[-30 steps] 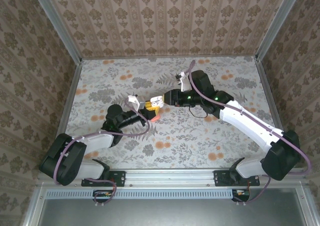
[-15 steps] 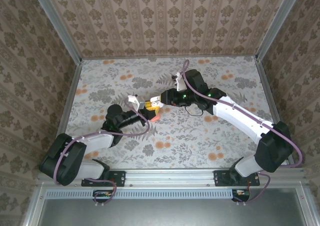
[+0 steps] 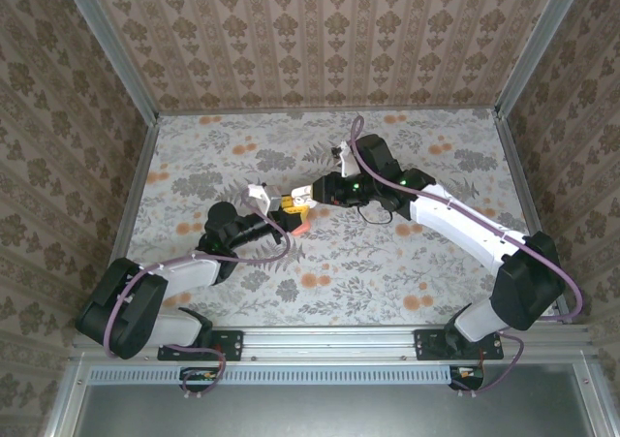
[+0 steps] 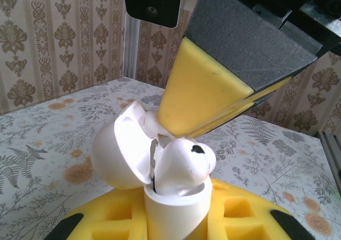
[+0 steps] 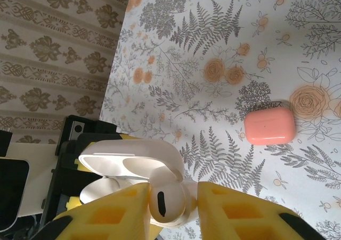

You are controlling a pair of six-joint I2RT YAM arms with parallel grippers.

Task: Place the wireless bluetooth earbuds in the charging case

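Observation:
My left gripper point(image 4: 173, 226) is shut on the white charging case point(image 4: 170, 210) and holds it upright above the table, with its lid point(image 4: 120, 152) swung open to the left. A white earbud point(image 4: 186, 163) with a black mark stands partly in the case's socket, its head sticking out. From above, my right gripper point(image 5: 171, 204) has its yellow pads point(image 5: 114, 210) on either side of that earbud point(image 5: 162, 203) and is closing on it. In the top view the two grippers point(image 3: 284, 207) point(image 3: 304, 196) meet at mid-table.
A coral-red closed case point(image 5: 269, 126) lies flat on the floral table point(image 5: 224, 43), just near of the grippers point(image 3: 296, 227). Patterned walls and metal rails point(image 3: 136, 195) bound the table on all sides.
The right arm has shifted a little to the left and its jaws have narrowed around the earbud. The left arm and the case have stayed put.

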